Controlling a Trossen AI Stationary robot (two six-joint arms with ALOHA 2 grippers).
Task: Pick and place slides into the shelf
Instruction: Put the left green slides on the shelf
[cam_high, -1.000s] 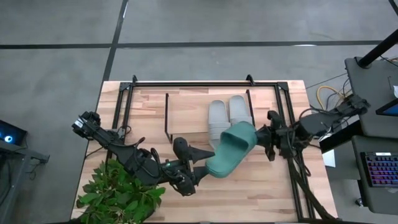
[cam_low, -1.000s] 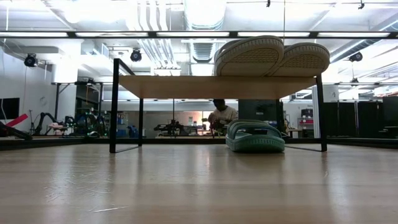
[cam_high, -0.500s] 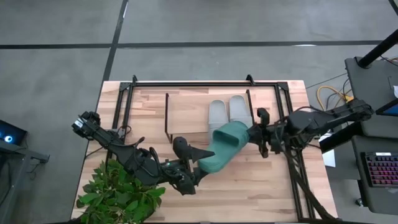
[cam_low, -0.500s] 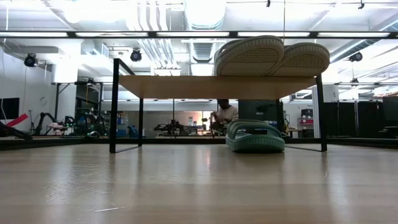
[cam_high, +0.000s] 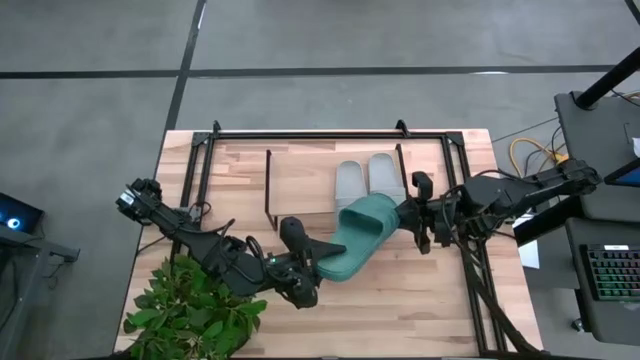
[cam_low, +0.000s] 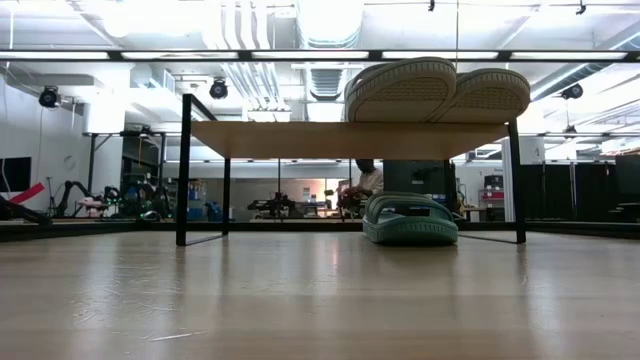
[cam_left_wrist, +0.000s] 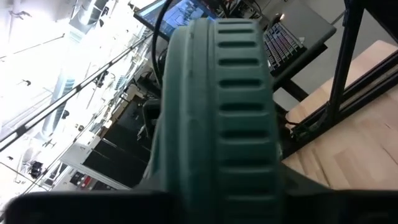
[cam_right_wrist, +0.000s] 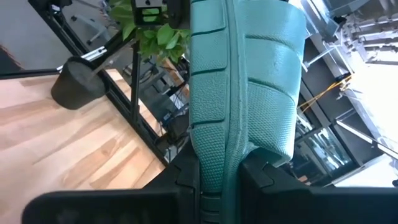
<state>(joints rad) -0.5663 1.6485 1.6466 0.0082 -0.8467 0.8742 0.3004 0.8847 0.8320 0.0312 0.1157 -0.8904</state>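
Here, both arms are sharing one teal slide (cam_high: 358, 238), which is hanging in the air over the middle of the table (cam_high: 420, 300), just in front of the shelf (cam_high: 300, 175). The left gripper (cam_high: 312, 262) is clamping the end of the sandal nearer the table's front edge; in the left wrist view the ribbed sole (cam_left_wrist: 230, 106) is rising straight up from between its fingers. The right gripper (cam_high: 412, 218) is pinching the other end, toward the table's right edge, and in the right wrist view its two dark fingers are closing on the sandal's rim (cam_right_wrist: 217, 168) with the textured footbed beside them. So this is looking like a hand-over or a shared carry; which arm is meant to finish it I cannot tell.

The two pale grey slides (cam_high: 362, 180) are already lying side by side on the shelf's top board, toward its right end. The second teal slide (cam_low: 410, 222) is sitting on the table under the board, again near the right end.

To do this step well, only one gripper should be letting go, and only once the other is gripping firmly, since soft foam is likely to bend and twist when pulled from both ends. The free spot appears to be on the top board, left of the grey slides, so the sandal should be levelled, kept high and set down from above, clear of the grey slides.
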